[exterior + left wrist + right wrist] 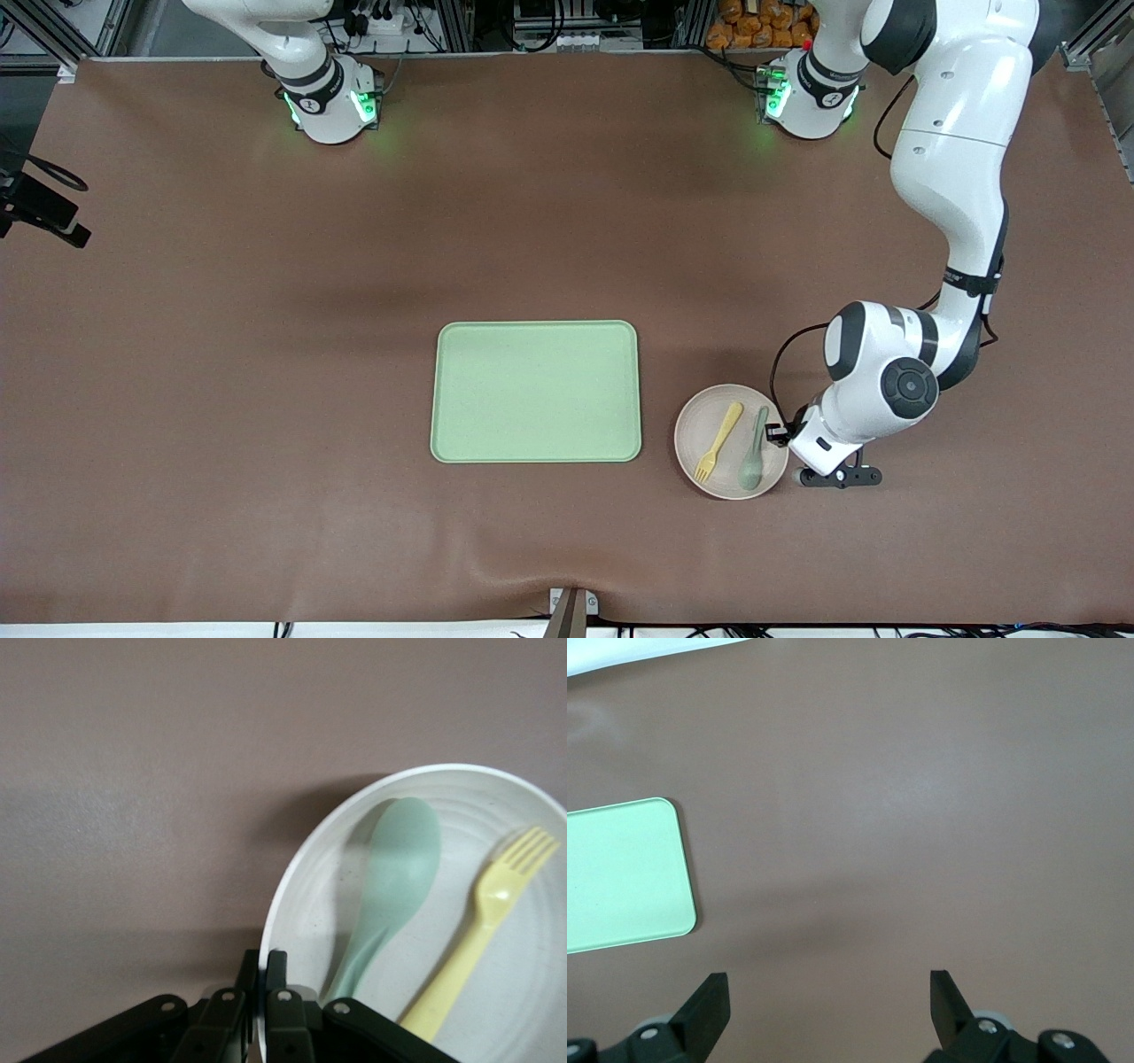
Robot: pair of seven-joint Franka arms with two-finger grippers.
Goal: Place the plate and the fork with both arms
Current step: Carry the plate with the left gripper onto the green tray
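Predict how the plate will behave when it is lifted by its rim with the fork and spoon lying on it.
The plate looks thin and stiff, so it probably lifts without bending. The left gripper pinches only one edge of the rim, so the plate may sag or tilt. The fork and spoon lie loose on a smooth surface and would likely slide if it tilts.
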